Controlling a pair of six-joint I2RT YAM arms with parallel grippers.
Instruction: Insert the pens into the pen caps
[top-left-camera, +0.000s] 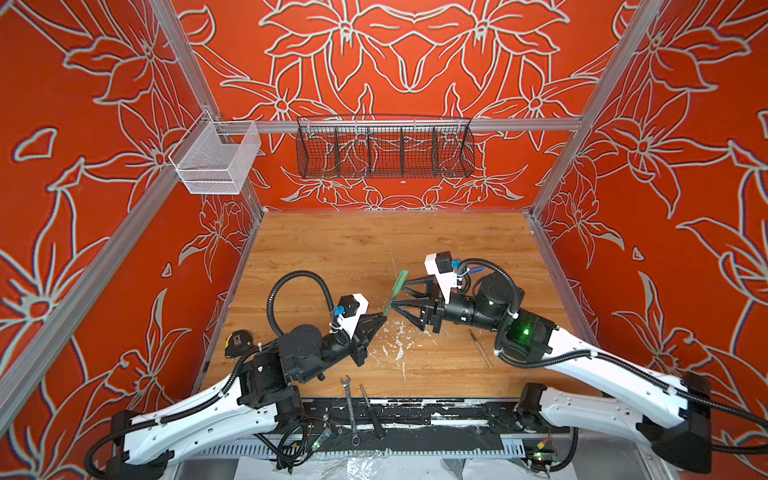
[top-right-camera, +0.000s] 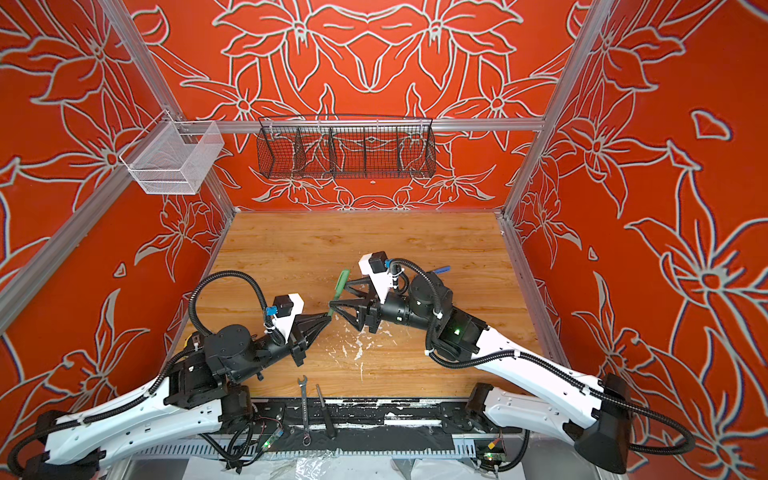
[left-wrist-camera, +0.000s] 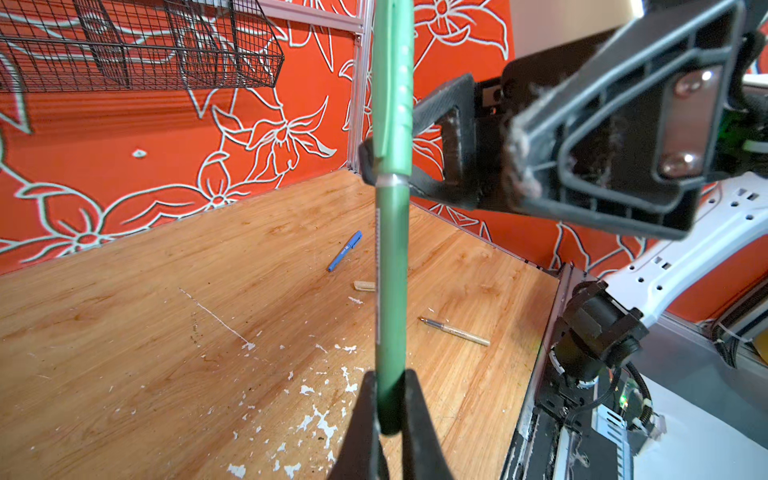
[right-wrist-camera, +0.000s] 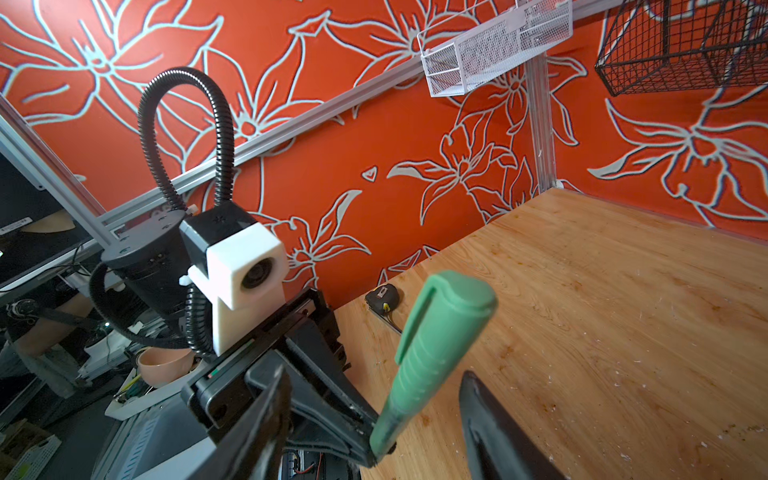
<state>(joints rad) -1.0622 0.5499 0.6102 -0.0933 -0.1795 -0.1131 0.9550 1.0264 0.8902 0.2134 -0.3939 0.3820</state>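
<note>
Green pen (left-wrist-camera: 390, 291), wearing its green cap (left-wrist-camera: 392, 83), tilts toward one o'clock over the table (top-left-camera: 374, 249) in both top views. Our left gripper (top-left-camera: 382, 318) clamps its lower end, and the jaws of our right gripper (top-left-camera: 400, 294) stand apart around it.

Both top views look down from high above. Our wrist cameras sit close behind the left pincer (left-wrist-camera: 390, 415) and right pincer (right-wrist-camera: 378, 419), sharing the pen (left-wrist-camera: 390, 270) between.

We see a green pen (left-wrist-camera: 390, 291) with a paler green cap (right-wrist-camera: 440, 316), a blue pen (left-wrist-camera: 345, 251) and a tan pen (left-wrist-camera: 455, 331). The bench (top-left-camera: 374, 249) is honey wood-grain flecked white; the walls (top-left-camera: 83, 124) are orange-red with pale flower outlines.
</note>
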